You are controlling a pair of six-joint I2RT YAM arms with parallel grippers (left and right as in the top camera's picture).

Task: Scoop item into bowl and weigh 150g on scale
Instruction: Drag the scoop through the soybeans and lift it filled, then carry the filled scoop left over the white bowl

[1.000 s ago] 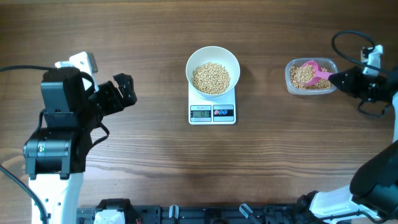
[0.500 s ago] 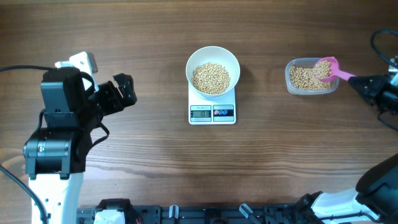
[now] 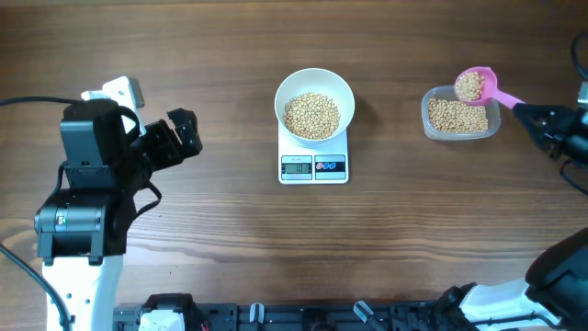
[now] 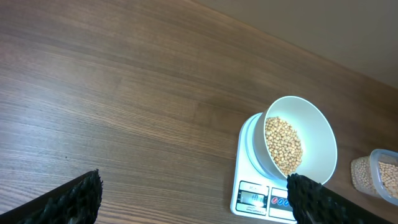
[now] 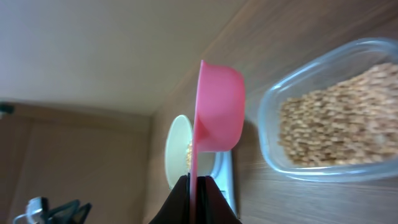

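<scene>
1. Your right hand, at the worktop's 3 o'clock edge, pinches the handle of a loaded pink scoop, which hangs over the clear tub's 12 o'clock rim.
2. Your left hand sits at 9 o'clock, fingers spread and empty.
3. At centre, beans fill the white bowl on the scale.
</scene>
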